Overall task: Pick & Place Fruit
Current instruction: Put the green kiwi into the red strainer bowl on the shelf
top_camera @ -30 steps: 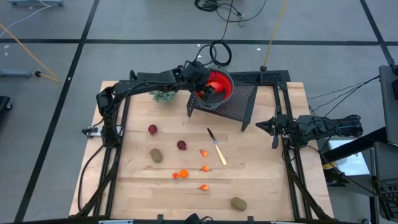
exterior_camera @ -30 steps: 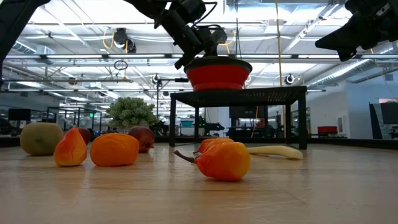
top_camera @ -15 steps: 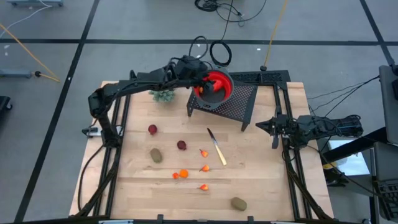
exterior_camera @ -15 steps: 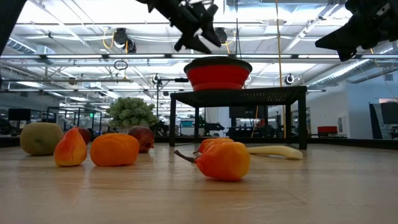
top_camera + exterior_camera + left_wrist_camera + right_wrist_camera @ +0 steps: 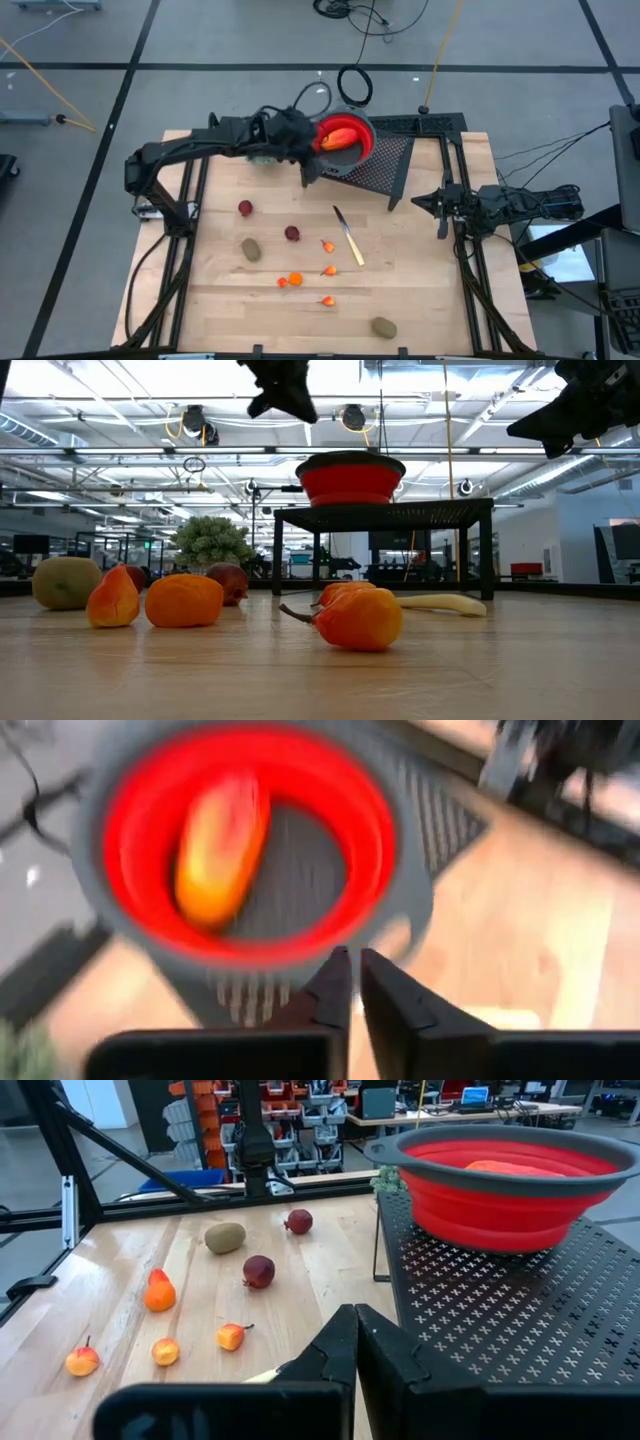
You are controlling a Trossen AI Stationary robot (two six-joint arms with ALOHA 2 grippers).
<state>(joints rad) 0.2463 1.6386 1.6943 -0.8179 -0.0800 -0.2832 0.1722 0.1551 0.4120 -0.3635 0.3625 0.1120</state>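
While the red-orange-yellow oblong (image 5: 338, 139) lies inside the red bowl (image 5: 364, 143) on the black mesh stand (image 5: 385, 163), most of the fruit is not yet placed, so our largest risks sit on the wooden table (image 5: 420, 290).

The left gripper (image 5: 297, 143) hangs just beside the bowl's rim, above the stand's edge, its fingers shut on nothing. We judge that if it swings low toward the table from there, it could clip the rim and shift the bowl, or brush the pale green knobbly bunch (image 5: 262, 155) beneath the arm.

The right gripper (image 5: 436, 203) waits at the table's right edge, jaws closed and empty; it is no threat unless both arms reach for the middle together.

Next in size, the two brownish-green ovals (image 5: 250, 249) lie well apart, the second one (image 5: 383, 326) near the front edge. A glancing grasp there could roll it off the table.

The dark red ball (image 5: 292, 233) and the other red ball (image 5: 245, 208) are round and likely to squirt from closing fingers.

The yellow-handled knife (image 5: 349, 236) lies just beside the tiny orange bits (image 5: 327, 245), so a wide grasp may catch it too.

Smallest, the bits (image 5: 294, 279) are clustered near one another and may be pushed aside or picked two at a time.
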